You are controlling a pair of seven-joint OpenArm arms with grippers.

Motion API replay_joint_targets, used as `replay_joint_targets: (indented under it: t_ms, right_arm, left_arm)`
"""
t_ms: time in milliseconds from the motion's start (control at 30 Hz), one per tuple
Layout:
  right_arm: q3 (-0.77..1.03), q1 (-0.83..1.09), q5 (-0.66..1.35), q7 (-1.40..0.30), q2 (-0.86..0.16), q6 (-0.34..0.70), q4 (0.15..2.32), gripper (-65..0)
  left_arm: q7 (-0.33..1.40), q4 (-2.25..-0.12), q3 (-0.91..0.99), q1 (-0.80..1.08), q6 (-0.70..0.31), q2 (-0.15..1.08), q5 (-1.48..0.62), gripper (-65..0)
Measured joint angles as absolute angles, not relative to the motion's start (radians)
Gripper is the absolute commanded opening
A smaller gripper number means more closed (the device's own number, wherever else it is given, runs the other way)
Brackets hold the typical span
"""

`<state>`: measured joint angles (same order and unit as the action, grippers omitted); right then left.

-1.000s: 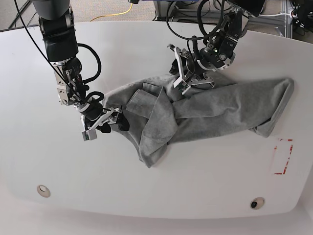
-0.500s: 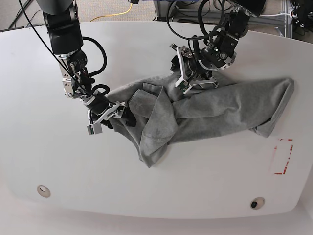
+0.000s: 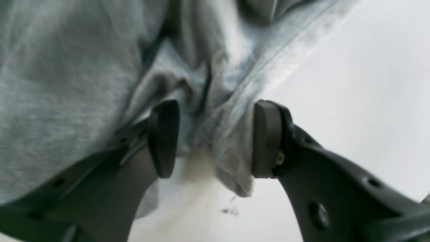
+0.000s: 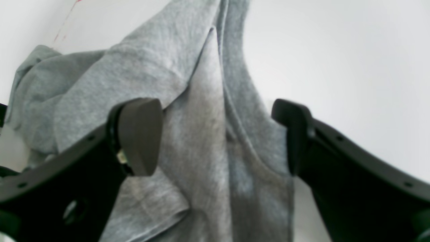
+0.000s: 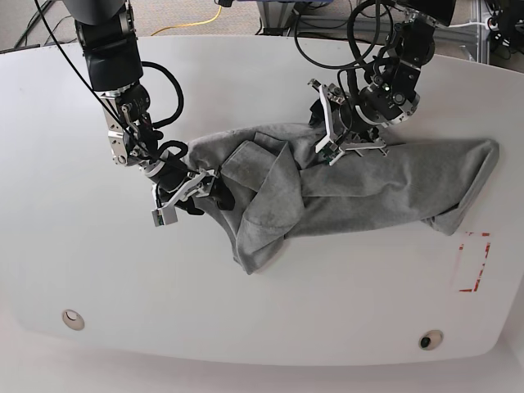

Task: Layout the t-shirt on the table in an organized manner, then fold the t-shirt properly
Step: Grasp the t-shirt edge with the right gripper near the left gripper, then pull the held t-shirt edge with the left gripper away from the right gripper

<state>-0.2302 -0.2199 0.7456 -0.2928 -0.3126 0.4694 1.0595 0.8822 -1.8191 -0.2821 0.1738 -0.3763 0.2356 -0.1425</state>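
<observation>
The t-shirt (image 5: pixel 352 188) lies bunched mid-surface (image 5: pixel 262 327), one end nearly reaching the red tape rectangle (image 5: pixel 472 262) near the edge. Lots of bare white toward the near rim with its two grommets (image 5: pixel 72 318). Left pincer (image 3: pixel 215 139) sits open with a hem fold between its pads. Right pincer (image 4: pixel 221 137) is spread wide over a shirt edge, gripping nothing.

Light is bright and even, seemingly from overhead, though no lamp shows. The table (image 5: pixel 270 311) reads clean white in the base view, with short soft shadows under the t-shirt (image 5: pixel 368 184). That view is sharp. Both wrist views are soft and hazy: near fingers (image 3: pixel 265 137) blur, cloth folds smear, and the far tabletop washes out to pale glare.
</observation>
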Motion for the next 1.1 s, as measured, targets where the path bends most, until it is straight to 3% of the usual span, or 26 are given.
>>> replay_joint_targets:
  t_ms: [300, 1100]
  right_arm:
    - [-0.231, -0.226, 0.738, -0.304, -0.331, 0.454, 1.058, -32.8]
    - [-0.228, -0.170, 0.765, -0.261, -0.330, 0.473, 1.065, -33.0]
  left_arm:
    - [0.884, -1.821, -0.208, 0.174, -0.405, 0.241, -0.134, -33.7]
    - [0.886, -1.824, -0.197, 0.175, -0.412, 0.236, -0.135, -33.6]
